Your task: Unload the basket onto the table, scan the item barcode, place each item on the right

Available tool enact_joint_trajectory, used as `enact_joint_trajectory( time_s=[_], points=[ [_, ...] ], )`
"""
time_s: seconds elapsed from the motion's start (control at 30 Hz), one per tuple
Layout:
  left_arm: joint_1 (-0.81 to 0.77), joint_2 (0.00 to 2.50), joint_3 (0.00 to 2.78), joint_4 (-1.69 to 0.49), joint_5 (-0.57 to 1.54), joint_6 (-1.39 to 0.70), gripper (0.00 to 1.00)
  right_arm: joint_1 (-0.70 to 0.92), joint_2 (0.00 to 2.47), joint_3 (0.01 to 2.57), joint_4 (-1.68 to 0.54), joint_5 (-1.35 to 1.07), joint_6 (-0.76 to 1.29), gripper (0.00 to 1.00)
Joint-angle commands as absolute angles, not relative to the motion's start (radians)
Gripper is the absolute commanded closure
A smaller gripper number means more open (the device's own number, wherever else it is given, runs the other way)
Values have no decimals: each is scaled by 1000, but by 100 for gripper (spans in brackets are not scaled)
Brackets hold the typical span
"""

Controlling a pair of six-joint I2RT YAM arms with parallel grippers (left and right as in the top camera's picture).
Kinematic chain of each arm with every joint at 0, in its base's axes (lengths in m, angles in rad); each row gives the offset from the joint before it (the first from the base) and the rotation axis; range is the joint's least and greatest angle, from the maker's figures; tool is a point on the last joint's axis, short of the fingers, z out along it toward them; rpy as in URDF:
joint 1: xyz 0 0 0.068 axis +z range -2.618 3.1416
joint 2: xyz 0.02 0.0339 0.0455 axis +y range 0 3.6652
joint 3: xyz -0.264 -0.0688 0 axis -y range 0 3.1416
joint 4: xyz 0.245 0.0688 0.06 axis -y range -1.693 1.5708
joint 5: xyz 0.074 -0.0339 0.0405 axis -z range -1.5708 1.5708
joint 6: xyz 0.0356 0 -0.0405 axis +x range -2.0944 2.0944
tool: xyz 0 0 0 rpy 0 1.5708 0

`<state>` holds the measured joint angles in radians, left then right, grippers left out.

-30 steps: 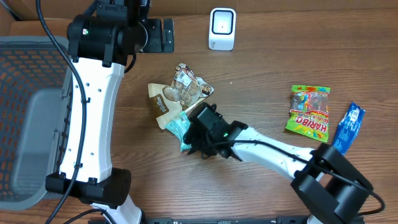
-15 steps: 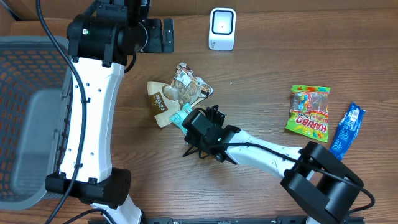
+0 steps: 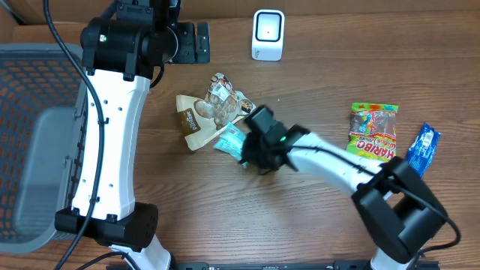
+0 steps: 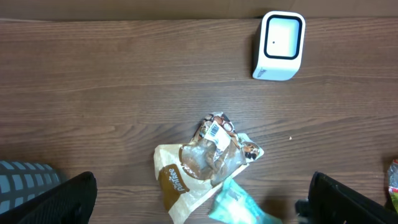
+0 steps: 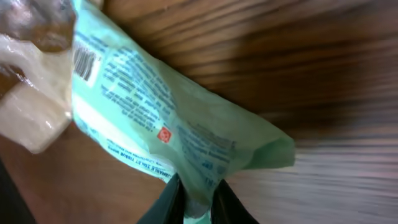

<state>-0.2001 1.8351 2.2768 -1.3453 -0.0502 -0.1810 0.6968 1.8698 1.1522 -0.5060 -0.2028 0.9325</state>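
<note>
My right gripper point(image 5: 198, 194) is shut on one end of a pale green tissue packet point(image 5: 174, 124), pinching its crimped edge. A barcode point(image 5: 85, 62) shows on the packet's far end. From overhead the packet point(image 3: 229, 140) hangs just left of the right gripper point(image 3: 253, 148), beside a brown snack bag point(image 3: 201, 118). The white scanner point(image 3: 268, 34) stands at the back of the table. My left gripper point(image 4: 202, 208) is open high above the table, looking down on the snack bag point(image 4: 199, 165), the green packet point(image 4: 239, 202) and the scanner point(image 4: 278, 45).
A Haribo bag point(image 3: 373, 133) and a blue packet point(image 3: 420, 150) lie at the right. A grey mesh basket point(image 3: 30, 150) fills the left edge. The left arm point(image 3: 112, 120) stands tall over the table's left half.
My right gripper has closed on the green packet and carried it up and to the right, off the spot below the snack bag. The left arm has not moved.
</note>
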Motion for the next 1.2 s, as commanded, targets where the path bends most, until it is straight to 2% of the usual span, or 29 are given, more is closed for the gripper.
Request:
enact_joint_trajectory(
  time_s=[0.0, 0.03, 0.17, 0.27, 0.3, 0.33, 0.37, 0.4, 0.43, 0.53, 0.63, 0.8, 0.93, 1.03, 1.13, 1.17],
  points=[
    [-197, 1844, 2273, -1342, -59, -187, 0, 590, 1824, 1219, -604, -387, 527, 79],
    [-197, 1844, 2273, -1342, -59, -187, 0, 532, 1824, 1226, -637, -453, 400, 76],
    [-197, 1844, 2273, -1342, -59, -187, 0, 387, 1824, 1226, -631, -471, 255, 76],
    [-197, 1844, 2273, -1342, -59, -187, 0, 287, 1824, 1226, -629, -496, 228, 73],
    [-197, 1844, 2273, -1342, -59, -187, 0, 265, 1824, 1226, -631, -543, 228, 69],
    [-197, 1844, 2273, -1342, -59, -187, 0, 242, 1824, 1225, -630, -641, 228, 53],
    [-197, 1844, 2273, -1342, -59, -187, 0, 237, 1824, 1224, -628, -680, 241, 48],
    [-197, 1844, 2273, -1342, -59, -187, 0, 241, 1825, 1223, -631, -690, 337, 41],
    [-197, 1844, 2273, -1342, -59, -187, 0, 257, 1825, 1216, -627, -690, 414, 37],
    [-197, 1844, 2273, -1342, -59, -187, 0, 329, 1826, 1179, -568, -634, 611, 35],
    [-197, 1844, 2273, -1342, -59, -187, 0, 439, 1826, 1135, -516, -505, 799, 19],
    [-197, 1844, 2273, -1342, -59, -187, 0, 553, 1837, 1100, -461, -307, 1002, 19],
    [-197, 1844, 2273, -1342, -59, -187, 0, 604, 1895, 1100, -380, -286, 1031, 24],
    [-197, 1844, 2273, -1342, -59, -187, 0, 614, 1932, 1100, -351, -293, 1072, 32],
    [-197, 1844, 2273, -1342, -59, -187, 0, 613, 1936, 1100, -353, -301, 1074, 45],
    [-197, 1844, 2273, -1342, -59, -187, 0, 612, 1936, 1100, -353, -305, 1074, 46]
  ],
)
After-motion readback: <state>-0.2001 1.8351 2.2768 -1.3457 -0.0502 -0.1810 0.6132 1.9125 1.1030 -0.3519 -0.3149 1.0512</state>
